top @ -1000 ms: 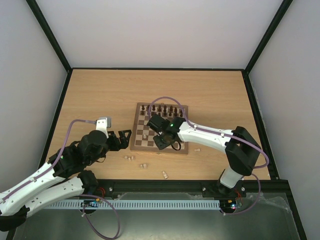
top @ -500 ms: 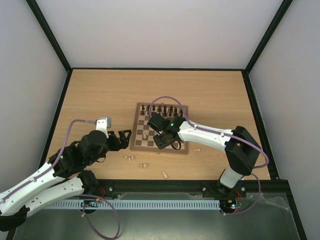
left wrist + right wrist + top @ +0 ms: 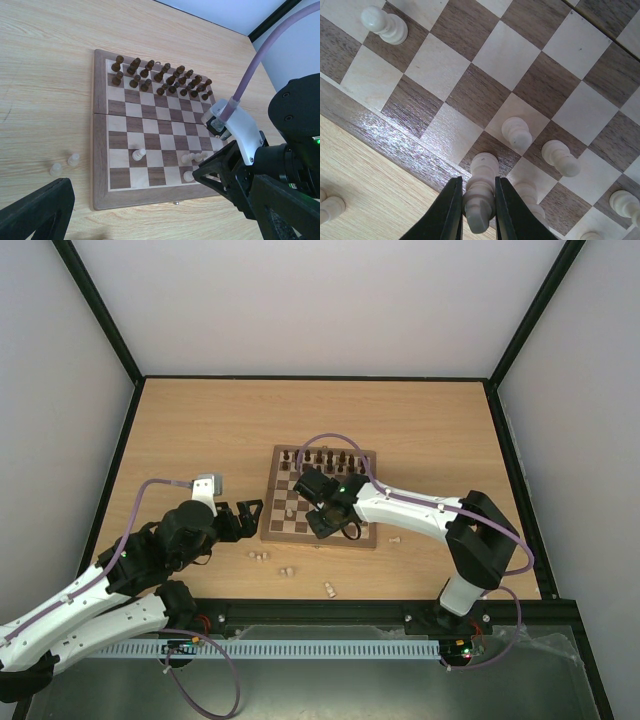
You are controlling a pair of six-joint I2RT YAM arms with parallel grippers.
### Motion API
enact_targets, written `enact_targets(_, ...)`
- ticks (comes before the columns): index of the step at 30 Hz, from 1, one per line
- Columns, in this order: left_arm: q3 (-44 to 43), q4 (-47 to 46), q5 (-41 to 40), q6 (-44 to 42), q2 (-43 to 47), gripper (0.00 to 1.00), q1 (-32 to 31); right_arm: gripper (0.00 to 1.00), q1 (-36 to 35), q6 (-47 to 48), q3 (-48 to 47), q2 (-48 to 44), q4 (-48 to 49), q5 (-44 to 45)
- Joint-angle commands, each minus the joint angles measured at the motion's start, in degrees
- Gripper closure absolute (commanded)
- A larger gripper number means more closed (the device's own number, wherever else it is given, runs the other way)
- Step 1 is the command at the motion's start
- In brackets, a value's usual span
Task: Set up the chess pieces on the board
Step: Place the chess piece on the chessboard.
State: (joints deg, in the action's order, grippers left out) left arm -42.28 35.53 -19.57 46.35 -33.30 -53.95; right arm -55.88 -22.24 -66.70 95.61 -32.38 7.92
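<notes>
A pale wood-grain tabletop (image 3: pixel 200 420), enclosed by white walls, carries the board (image 3: pixel 280 528), whose glossy checkered squares are framed in mid-brown. Only in the right wrist view is the right tool (image 3: pixel 477 182) seen clenched on a pale turned piece (image 3: pixel 481 170) at the board's near row; overhead, this is hidden beneath the arm. Two rows of dark pieces (image 3: pixel 160 80) along the far side are resolved in the left wrist view. The left tool (image 3: pixel 240 515) is held released beside the board's left edge. On the tabletop, loose pale pieces (image 3: pixel 258 556) are scattered. Nothing is seen displaced since a second earlier.
</notes>
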Motion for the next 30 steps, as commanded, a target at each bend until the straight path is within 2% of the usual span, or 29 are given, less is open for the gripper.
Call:
enact_targets(1, -0.15, 0.20, -0.64, 0.03, 0.17, 0.01, 0.27, 0.85, 0.20, 0.27, 0.77, 0.67, -1.37, -0.27)
enact_targets(15, -0.04, 0.22, -0.64, -0.03, 0.00, 0.01, 0.27, 0.72, 0.23, 0.11, 0.78, -1.15, -1.85, -0.45)
enact_targets(22, -0.16, 0.16, -0.81, -0.01, -0.24, 0.01, 0.29, 0.70, 0.17, 0.01, 0.61, -4.38, -2.64, -0.66)
enact_targets(26, -0.31, 0.32, -0.97, 0.05, -0.43, 0.01, 0.32, 0.65, 0.23, -0.39, 0.45, -6.92, -3.82, 0.12)
enact_targets(30, -0.47, 0.45, -1.36, 0.30, -0.28, 0.01, 0.34, 0.53, 0.09, -0.97, 0.62, -10.74, -4.64, -0.94)
